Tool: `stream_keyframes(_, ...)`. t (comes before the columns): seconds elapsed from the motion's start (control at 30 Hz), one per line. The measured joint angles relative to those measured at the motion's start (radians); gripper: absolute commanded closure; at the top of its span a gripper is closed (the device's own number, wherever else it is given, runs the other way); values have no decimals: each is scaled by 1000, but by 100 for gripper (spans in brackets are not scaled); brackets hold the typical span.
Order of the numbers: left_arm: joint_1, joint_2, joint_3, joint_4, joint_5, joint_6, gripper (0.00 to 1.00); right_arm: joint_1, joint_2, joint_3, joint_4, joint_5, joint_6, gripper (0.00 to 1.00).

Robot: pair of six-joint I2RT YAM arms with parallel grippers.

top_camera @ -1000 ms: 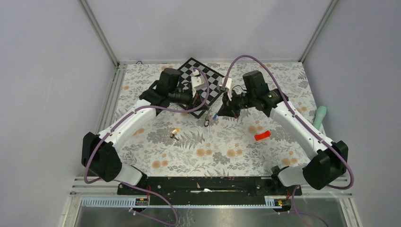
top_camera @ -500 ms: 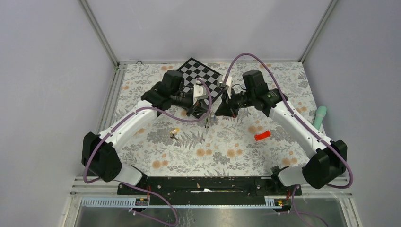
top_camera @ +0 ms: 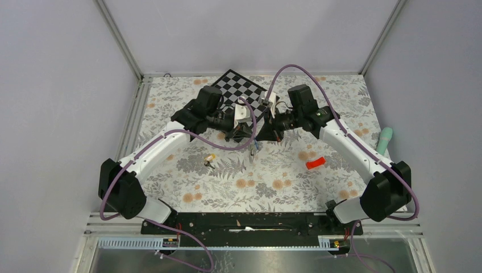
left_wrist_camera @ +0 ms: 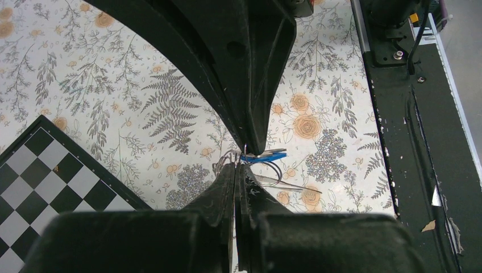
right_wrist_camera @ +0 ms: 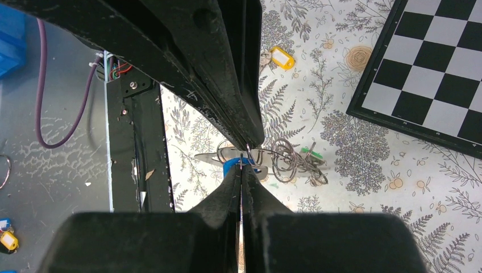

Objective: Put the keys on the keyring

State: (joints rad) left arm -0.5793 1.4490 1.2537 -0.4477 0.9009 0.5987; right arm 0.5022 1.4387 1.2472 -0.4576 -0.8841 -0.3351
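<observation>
My two grippers meet tip to tip above the floral mat in front of the checkerboard. My left gripper (top_camera: 248, 135) (left_wrist_camera: 237, 166) is shut on a wire loop of the keyring (top_camera: 252, 149), a flat grey metal piece (right_wrist_camera: 211, 157) with tangled wire rings and a green-tagged key (right_wrist_camera: 311, 152) hanging from it. My right gripper (top_camera: 259, 136) (right_wrist_camera: 241, 166) is shut on the blue-tagged key (left_wrist_camera: 267, 156) (right_wrist_camera: 230, 166), pressed against the keyring's loops. A yellow-tagged key (top_camera: 210, 158) (right_wrist_camera: 282, 57) lies alone on the mat, to the left and nearer the arm bases.
A black-and-white checkerboard (top_camera: 239, 90) (right_wrist_camera: 437, 68) lies at the back, just behind the grippers. A red object (top_camera: 315, 163) and a teal object (top_camera: 385, 140) lie to the right. The black base rail (top_camera: 244, 223) runs along the near edge.
My right gripper has barely moved with the blue-tagged key and is still beside my left gripper. My left gripper has shifted slightly toward the arm bases with the keyring.
</observation>
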Motion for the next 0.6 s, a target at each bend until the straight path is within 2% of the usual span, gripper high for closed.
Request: stream_keyframes(0.6,-2,0,-6,-11,11,37,100,0,21,-11,-1,9,0,100)
